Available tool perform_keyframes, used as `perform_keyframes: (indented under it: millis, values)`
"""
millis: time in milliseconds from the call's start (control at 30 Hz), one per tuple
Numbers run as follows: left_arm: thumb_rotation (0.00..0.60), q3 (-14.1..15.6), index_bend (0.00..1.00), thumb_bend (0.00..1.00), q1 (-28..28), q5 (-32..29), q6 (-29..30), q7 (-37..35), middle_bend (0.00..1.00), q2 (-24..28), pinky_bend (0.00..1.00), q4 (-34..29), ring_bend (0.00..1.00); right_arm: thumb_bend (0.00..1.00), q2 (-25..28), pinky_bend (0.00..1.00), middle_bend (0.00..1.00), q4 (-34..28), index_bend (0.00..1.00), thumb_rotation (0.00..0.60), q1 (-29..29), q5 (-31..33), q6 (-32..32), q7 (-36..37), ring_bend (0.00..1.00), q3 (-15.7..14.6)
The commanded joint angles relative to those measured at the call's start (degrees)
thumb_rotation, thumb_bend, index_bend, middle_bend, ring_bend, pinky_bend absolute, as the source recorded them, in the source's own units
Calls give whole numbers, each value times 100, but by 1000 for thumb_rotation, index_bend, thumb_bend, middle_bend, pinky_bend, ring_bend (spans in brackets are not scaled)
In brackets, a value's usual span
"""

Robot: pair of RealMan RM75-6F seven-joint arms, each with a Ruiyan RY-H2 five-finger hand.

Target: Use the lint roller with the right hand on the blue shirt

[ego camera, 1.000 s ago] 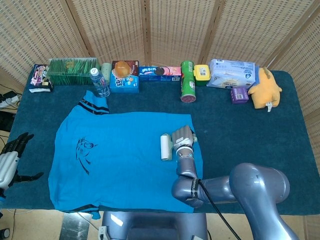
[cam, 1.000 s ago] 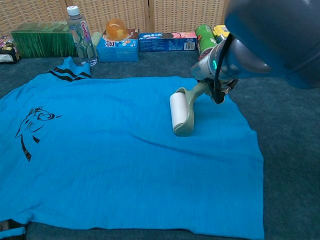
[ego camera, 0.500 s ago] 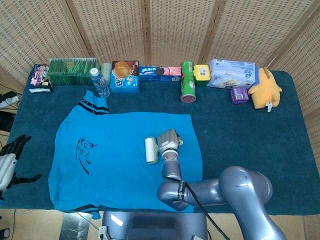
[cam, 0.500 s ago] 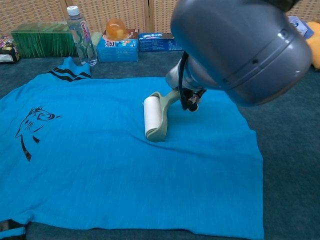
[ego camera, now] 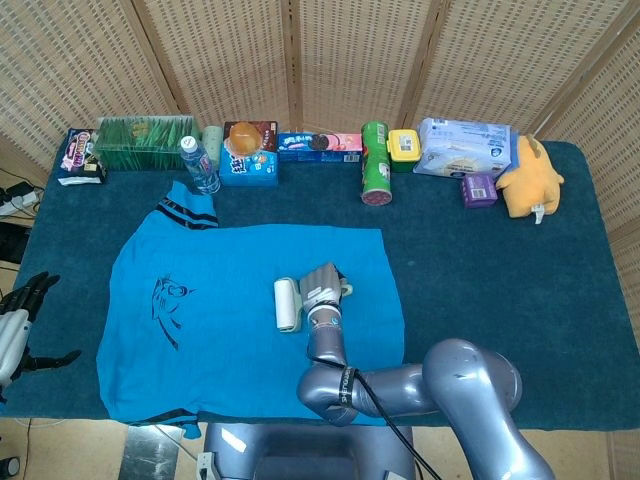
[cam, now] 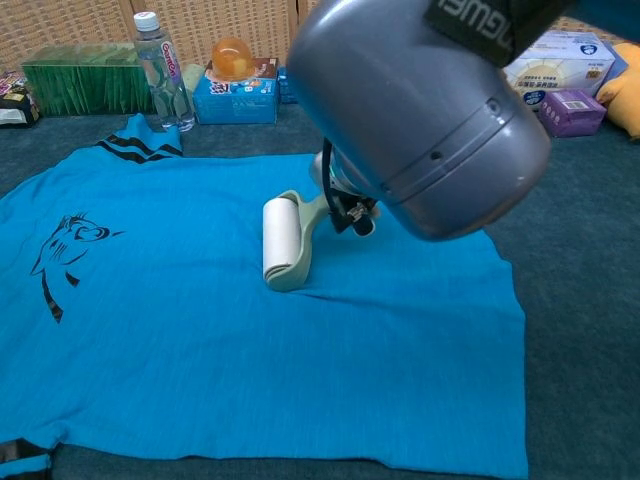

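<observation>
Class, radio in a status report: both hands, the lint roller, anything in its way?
Right hand grips lint roller, roller down on blue shirt. Left hand open, off table's edge. Nothing on the shirt ahead.

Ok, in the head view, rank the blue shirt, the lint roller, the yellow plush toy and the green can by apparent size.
1. blue shirt
2. yellow plush toy
3. green can and lint roller: too alike to rank; the robot hand hides the roller's handle.
</observation>
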Motion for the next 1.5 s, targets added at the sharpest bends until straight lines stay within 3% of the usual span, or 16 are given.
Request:
perform_keyframes:
  millis: [33, 900, 1267, 1500]
  values:
    - [600, -13, 0, 82, -39, 1, -50, 23, 0, -16, 18, 4, 0, 1000, 142, 1000, 806, -134, 974, 600, -159, -36, 98, -143, 912, -75]
    - [600, -140, 0, 82, -401, -92, -346, 450, 0, -61, 18, -184, 0, 1000, 1424, 1000, 806, -962, 974, 600, -1168, -649, 396, -788, 921, -839]
    - [600, -161, 0, 82, -472, -162, -361, 553, 0, -52, 18, -239, 0, 1000, 2104, 1000, 806, -1292, 974, 600, -1520, -967, 189, -643, 921, -985]
    - [600, -151, 0, 82, -469, -181, -356, 527, 0, -28, 18, -240, 0, 1000, 2913, 1000, 806, -1741, 975, 600, -1687, -1292, -471, -290, 921, -918]
